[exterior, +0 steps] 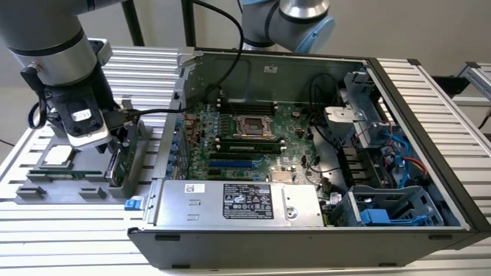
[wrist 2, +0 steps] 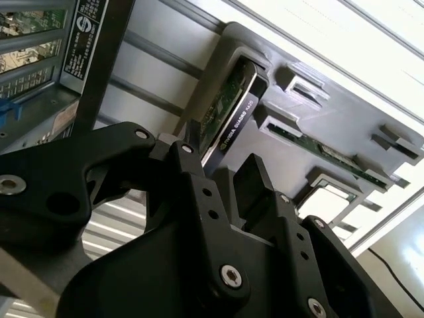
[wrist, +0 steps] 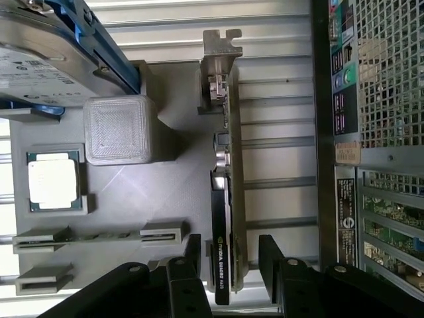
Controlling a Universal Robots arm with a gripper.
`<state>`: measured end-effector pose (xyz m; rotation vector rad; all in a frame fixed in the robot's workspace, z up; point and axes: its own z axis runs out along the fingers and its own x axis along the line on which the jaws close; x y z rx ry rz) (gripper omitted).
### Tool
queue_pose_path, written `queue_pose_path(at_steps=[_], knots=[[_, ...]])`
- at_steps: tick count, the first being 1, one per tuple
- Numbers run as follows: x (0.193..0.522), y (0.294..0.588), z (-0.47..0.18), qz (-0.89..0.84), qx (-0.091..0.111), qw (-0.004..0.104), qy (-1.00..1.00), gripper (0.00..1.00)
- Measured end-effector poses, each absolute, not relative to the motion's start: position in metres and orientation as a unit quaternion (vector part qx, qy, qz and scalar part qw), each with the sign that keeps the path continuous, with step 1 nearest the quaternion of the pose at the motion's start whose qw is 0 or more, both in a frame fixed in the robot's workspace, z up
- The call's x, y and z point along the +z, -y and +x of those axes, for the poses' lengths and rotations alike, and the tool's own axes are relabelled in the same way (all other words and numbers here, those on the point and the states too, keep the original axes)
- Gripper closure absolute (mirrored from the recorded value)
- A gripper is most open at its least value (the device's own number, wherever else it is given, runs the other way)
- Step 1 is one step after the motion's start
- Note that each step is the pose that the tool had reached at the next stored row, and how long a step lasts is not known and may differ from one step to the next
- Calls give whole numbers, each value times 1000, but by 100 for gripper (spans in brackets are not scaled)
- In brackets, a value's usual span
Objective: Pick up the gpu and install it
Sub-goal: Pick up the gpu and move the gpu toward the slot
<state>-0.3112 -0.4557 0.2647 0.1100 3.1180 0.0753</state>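
The gpu [wrist: 228, 199] stands on its long edge in a slot of the grey holder tray [wrist: 159, 192]. Its silver end bracket [wrist: 220, 50] is at one end and its black cooler [wrist: 220, 265] faces sideways. In both wrist views my gripper [wrist: 228, 265] is open, one black finger on each side of the card's cooler end with a small gap either way. The second wrist view has the gpu [wrist 2: 232, 112] just past the fingertips [wrist 2: 192, 165]. In the exterior view the gripper [exterior: 115, 138] hangs over the gpu [exterior: 119, 164], left of the computer case.
The open computer case [exterior: 307, 144] lies right beside the tray, its perforated rear wall [wrist: 384, 79] close to the card. On the tray are a hard drive with blue rails [wrist: 46, 59], a grey block [wrist: 119, 129], a processor chip [wrist: 54, 180] and a memory stick [wrist: 99, 235].
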Motion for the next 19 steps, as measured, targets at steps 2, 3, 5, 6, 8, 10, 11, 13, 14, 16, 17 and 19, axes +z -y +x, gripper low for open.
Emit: queue_pose_path(at_steps=[2,3,5,6,8,10,11,13,14,16,17,19], knots=[[263,456,-311,35,24,10,-999,0],[262,456,-311,35,24,10,-999,0],[261,456,-311,35,24,10,-999,0],[260,456,-311,35,24,10,-999,0],[259,456,-311,35,24,10,-999,0],[257,456,-311,35,24,10,-999,0],[256,456,-311,35,24,10,-999,0],[254,456,-311,35,24,10,-999,0],[254,456,-311,35,24,10,-999,0],[252,455,-311,35,24,10,-999,0],[252,455,-311,35,24,10,-999,0],[251,453,-311,35,24,10,-999,0]])
